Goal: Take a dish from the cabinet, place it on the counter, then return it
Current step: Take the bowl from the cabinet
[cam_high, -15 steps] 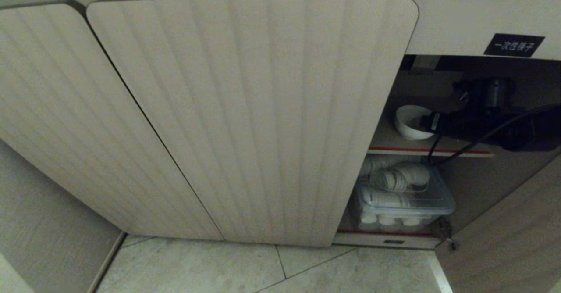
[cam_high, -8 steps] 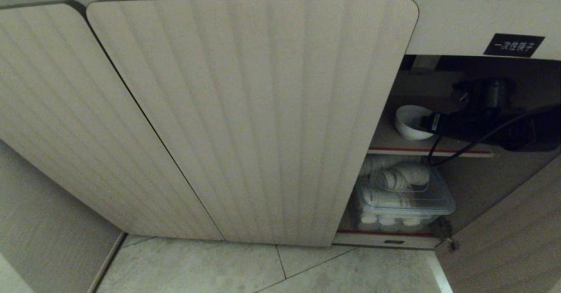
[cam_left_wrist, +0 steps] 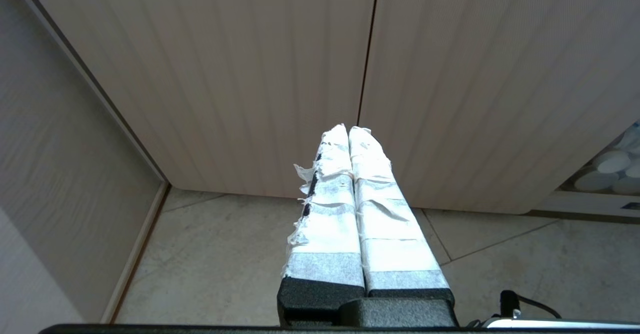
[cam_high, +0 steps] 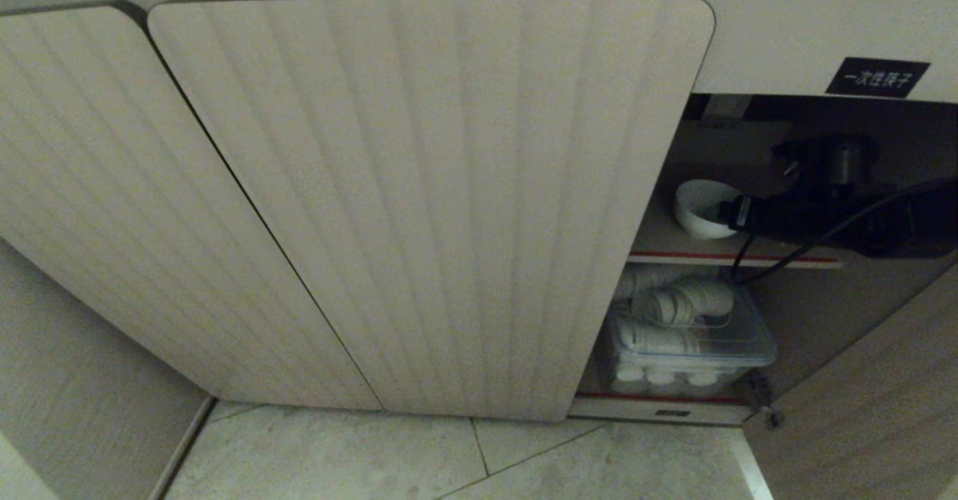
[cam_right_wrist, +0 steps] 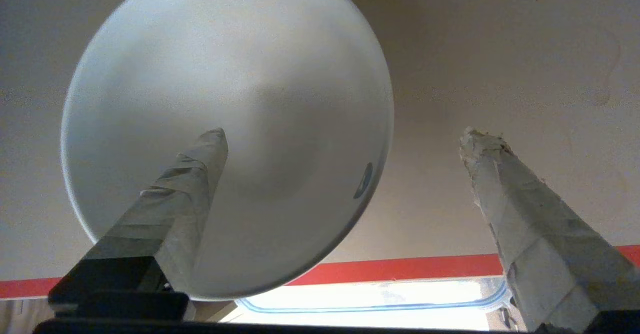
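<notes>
step: we judge the first pick from the cabinet (cam_high: 449,186) | dish (cam_high: 700,208) on its red-edged shelf (cam_high: 673,257) | right pincer (cam_right_wrist: 345,134) spread wide, one finger inside the dish | left pincer (cam_left_wrist: 348,131) together, parked facing the cabinet doors | next: we close over the rim, lift clear

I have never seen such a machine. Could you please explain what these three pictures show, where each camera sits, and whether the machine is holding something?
It is a two-armed robot crouched before a cabinet. The head camera looks at the doors; each wrist camera looks along its gripper. The right gripper is open inside the cabinet, one finger inside the white dish, the other outside; nothing is gripped yet. The dish sits on the red-edged shelf, above a clear box of cups. The left gripper is shut and idle above the floor tiles.
</notes>
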